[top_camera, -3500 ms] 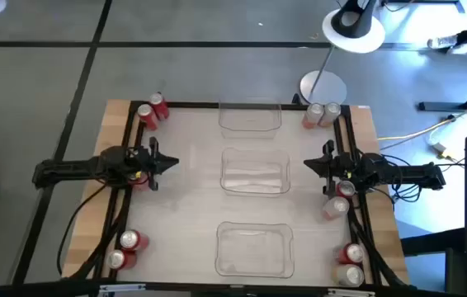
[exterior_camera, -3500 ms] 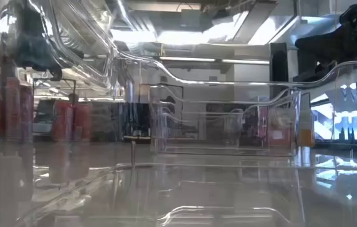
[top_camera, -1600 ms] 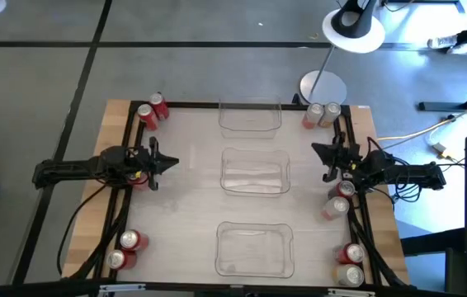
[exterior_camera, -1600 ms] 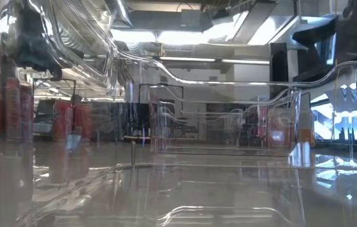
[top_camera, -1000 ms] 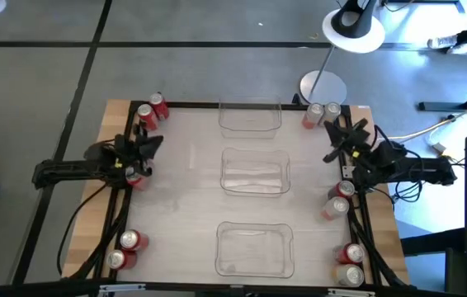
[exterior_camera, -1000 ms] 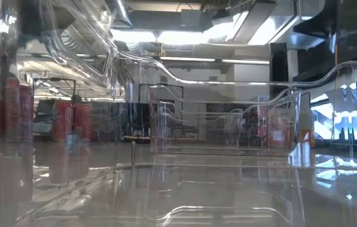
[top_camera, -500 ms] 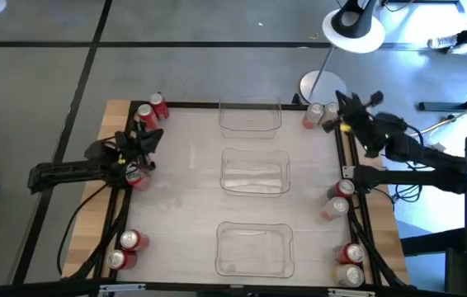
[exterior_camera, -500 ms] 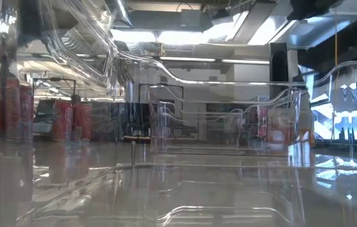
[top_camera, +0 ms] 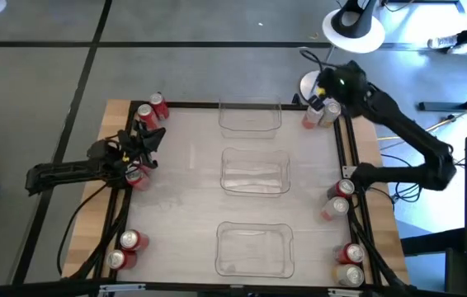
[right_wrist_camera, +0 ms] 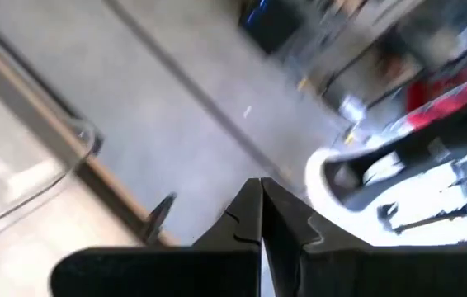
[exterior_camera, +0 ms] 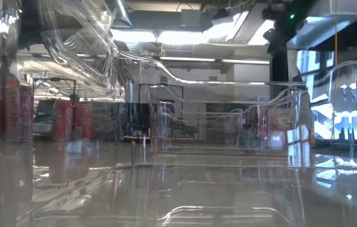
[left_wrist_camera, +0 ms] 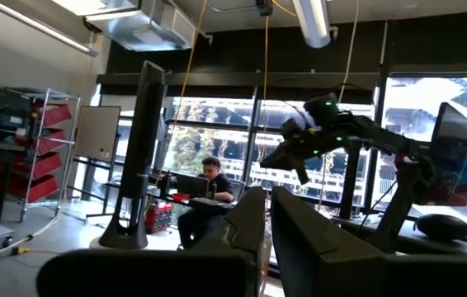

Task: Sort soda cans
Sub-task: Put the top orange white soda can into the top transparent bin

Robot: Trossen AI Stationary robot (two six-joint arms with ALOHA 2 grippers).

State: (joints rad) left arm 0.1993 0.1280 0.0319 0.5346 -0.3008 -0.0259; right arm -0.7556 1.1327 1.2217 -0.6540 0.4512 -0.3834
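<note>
Soda cans stand in pairs at the table's edges: two red at back left (top_camera: 153,109), a red and a silver one at back right (top_camera: 320,115), two at front left (top_camera: 126,249), two at front right (top_camera: 351,264), two at mid right (top_camera: 339,198). Two red cans sit under the left arm. My left gripper (top_camera: 152,135) is shut and empty, pointing slightly upward across the room from high above the table. My right gripper (top_camera: 323,89) is shut and empty, raised above the back-right pair. The right wrist view shows its fingers (right_wrist_camera: 250,206) pressed together.
Three clear plastic trays lie in a row down the table's middle: back (top_camera: 250,128), centre (top_camera: 255,188), front (top_camera: 254,268). A black frame (top_camera: 217,105) borders the work surface. A white lamp base (top_camera: 314,82) stands beyond the back right corner. A person sits far off in the left wrist view.
The right arm swung from the table's mid right up to the back right corner and lifted. The left gripper rose and tilted up to face across the room. Both stayed shut.
</note>
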